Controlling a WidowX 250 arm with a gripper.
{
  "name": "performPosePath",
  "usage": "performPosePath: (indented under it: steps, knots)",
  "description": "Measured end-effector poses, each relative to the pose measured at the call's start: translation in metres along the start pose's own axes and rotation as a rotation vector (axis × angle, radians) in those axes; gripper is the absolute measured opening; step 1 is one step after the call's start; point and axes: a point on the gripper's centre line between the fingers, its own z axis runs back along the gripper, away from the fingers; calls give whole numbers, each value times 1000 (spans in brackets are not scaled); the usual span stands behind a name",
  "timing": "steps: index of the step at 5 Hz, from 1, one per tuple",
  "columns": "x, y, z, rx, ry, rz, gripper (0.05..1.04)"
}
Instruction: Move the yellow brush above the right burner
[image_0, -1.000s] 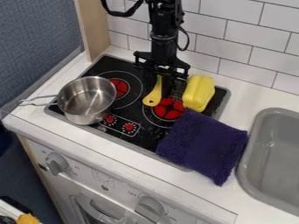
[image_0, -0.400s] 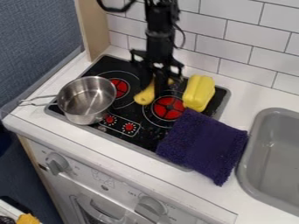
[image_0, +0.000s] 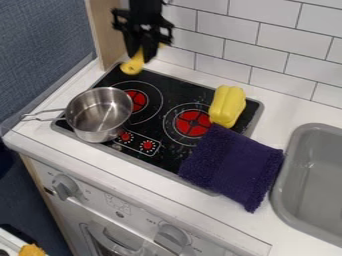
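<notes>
1. Over the stove's (image_0: 177, 90) back left corner, the hand (image_0: 142, 56) pinches the yellow brush (image_0: 132, 65), probably gripped so its rounded yellow end juts out and the hold stays narrow.
2. The brush looks lifted, presumably to keep it from dragging across the stove top; it is well apart from the right burner (image_0: 192, 123), so the placing is not done.
3. The metal pot (image_0: 99, 114) sits partly over the left burner (image_0: 135, 100), its handle pointing outward, perhaps for easy grasping.
4. Just beside the right burner stand a yellow block (image_0: 227, 106) and a purple cloth (image_0: 234, 165) lapping onto the counter (image_0: 284, 110); lowering from behind would likely avoid both.
</notes>
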Motion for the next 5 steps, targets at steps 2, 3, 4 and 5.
performPosePath:
  steps: [2,3,4,5]
  knots:
    - [3,24,-26,2,36,-12,340]
    - [5,22,-37,6,30,-16,384]
    - [3,18,-47,28,33,-28,685]
    - [4,14,-47,33,29,-45,972]
